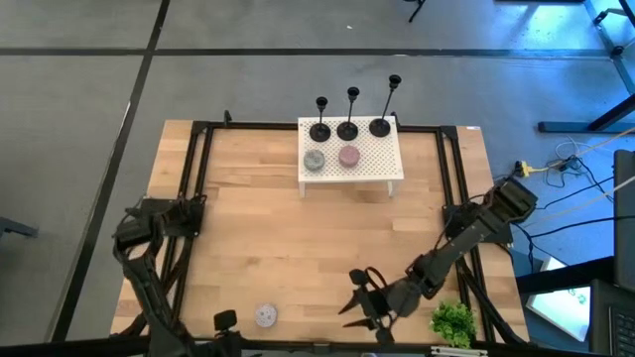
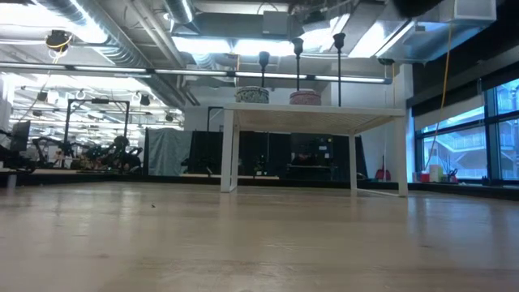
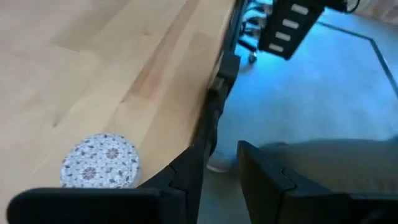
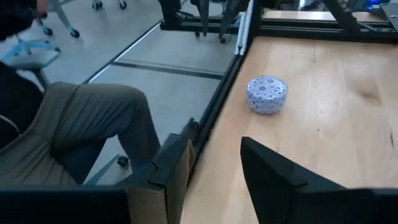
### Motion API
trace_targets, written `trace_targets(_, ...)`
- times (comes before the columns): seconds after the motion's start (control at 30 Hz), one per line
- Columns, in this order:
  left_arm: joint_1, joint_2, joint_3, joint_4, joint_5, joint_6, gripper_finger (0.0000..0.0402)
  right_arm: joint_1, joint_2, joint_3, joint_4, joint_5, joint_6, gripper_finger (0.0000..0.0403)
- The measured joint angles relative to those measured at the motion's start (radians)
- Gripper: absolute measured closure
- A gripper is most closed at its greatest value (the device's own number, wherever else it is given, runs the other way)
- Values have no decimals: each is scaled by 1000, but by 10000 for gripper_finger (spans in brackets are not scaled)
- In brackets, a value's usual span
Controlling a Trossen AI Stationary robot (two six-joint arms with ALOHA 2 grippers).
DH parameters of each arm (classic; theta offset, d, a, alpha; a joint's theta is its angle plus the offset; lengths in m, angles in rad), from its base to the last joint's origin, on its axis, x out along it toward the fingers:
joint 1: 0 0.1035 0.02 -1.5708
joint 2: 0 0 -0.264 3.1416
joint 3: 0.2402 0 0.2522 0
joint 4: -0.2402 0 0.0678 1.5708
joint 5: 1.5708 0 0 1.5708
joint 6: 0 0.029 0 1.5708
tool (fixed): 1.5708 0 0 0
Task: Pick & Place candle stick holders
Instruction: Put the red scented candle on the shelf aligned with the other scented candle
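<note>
Standing on the white stand: 3 holders, both claws empty

3 black candle stick holders (image 1: 348, 127) sit in a row along the far edge of the white perforated stand (image 1: 372, 164), at the far side of the wooden surface (image 1: 268, 238). Heights differ; tallest at the right end (image 1: 383, 119), shortest at the left end (image 1: 319, 129) in the high view. 2 flat round discs, 1 grey (image 1: 314, 161) and 1 pink (image 1: 348, 156), lie on the stand just in front of them.

Right claw (image 1: 359, 305): raised above the surface near its front edge, fingers parted, holding nothing, well apart from the stand. Small green plant (image 1: 453, 321) near it at the front right corner.

Left claw (image 3: 221, 171): at the front left edge, fingers parted with a narrow gap, empty. Patterned round tin (image 1: 265, 315) rests on the surface near it.

A person's trouser leg (image 4: 93, 124) shows beyond the front edge
</note>
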Motion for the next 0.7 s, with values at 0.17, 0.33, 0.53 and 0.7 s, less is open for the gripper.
trace_targets(0.17, -30, 35, 19, -89, -41, -92, 312, 74, 0, 0, 33, 93, 47, 254)
trace_targets(0.33, -25, 33, 20, -204, 38, -217, 289, 117, 16, 0, 86, 168, 68, 254)
trace_targets(0.53, 7, 35, 20, -290, 184, -298, 226, 119, 90, 0, 208, 155, 115, 254)
trace_targets(0.7, 22, 64, 20, -299, 182, -314, 158, 127, 142, 0, 298, 139, 140, 254)
